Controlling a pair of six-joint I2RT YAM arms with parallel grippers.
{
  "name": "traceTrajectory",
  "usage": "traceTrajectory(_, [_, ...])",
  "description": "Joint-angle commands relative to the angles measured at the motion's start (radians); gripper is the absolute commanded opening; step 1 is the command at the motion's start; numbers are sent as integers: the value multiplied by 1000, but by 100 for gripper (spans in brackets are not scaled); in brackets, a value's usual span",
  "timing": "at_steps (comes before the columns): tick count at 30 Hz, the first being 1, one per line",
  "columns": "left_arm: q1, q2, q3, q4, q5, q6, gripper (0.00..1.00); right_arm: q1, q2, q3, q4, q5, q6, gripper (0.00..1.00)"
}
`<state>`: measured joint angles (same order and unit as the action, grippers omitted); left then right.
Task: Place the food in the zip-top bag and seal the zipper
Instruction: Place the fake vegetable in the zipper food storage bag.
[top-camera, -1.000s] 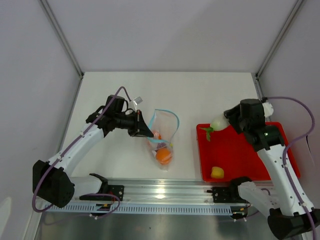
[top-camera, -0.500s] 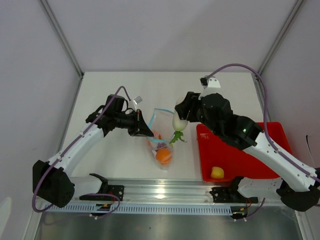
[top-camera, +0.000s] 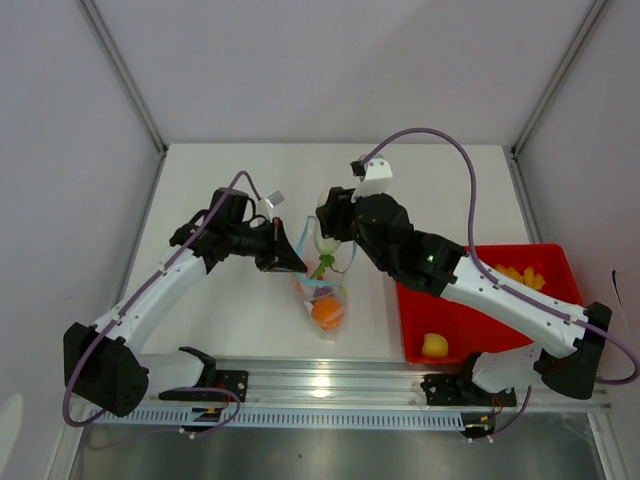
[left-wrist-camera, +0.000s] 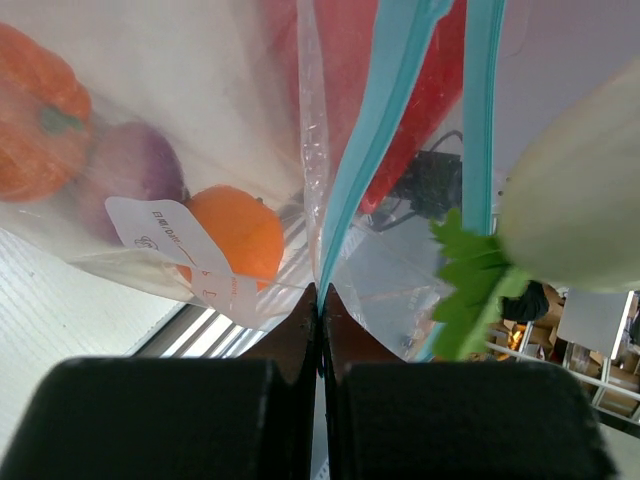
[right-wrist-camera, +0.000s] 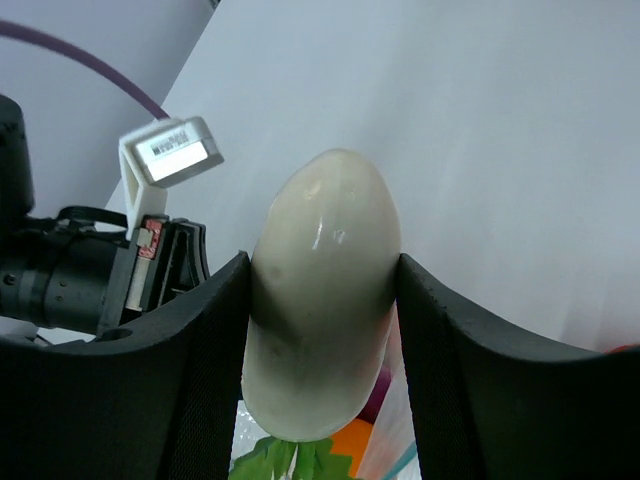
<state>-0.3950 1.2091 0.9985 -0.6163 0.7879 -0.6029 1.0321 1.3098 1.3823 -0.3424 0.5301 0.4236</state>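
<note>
yellow piece (top-camera: 434, 345): small, rounded, shiny like hard plastic; it lies in the red tray (top-camera: 450, 320), well apart from the right claw (top-camera: 322, 238), on its near side
orange round fruit (top-camera: 327, 312): smooth ball at the bottom of the bag, on the near side of the left claw (top-camera: 292, 266)
orange pumpkin (left-wrist-camera: 40, 125) and purple onion (left-wrist-camera: 130, 170): ribbed and rounded shapes, inside the bag beside the fruit, in front of the left claw
zip-top bag (top-camera: 322, 285): clear thin film, wrinkled and floppy, with a white label (left-wrist-camera: 170, 240); I judge it very light and slippery, so the stiffer edge is the best place to hold it
left claw: pressed together on one wall of the bag just under the strip, and it holds the mouth up
zipper (left-wrist-camera: 370, 150): light-blue strip, its two halves apart, so the mouth is open between both claws
white piece (right-wrist-camera: 320, 300): long egg shape, glossy, with green leaves (left-wrist-camera: 470, 290) at the lower end; probably light and rigid but slippery, best held across the thick middle
right claw: pinching the white piece on both sides, above the bag mouth, just beside the left claw
</note>
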Motion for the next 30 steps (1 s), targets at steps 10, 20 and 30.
traceTrajectory(10, [-5, -48, 68, -19, -6, -17, 1, 106, -27, -276, 388, 100, -129, 0])
traceTrajectory(20, [-5, -59, 69, -25, -19, -18, 1, 146, -46, -381, 392, 65, -131, 0])
traceTrajectory(30, [-5, -71, 60, -31, -22, -14, 1, 108, 72, -199, 103, -71, -39, 0])
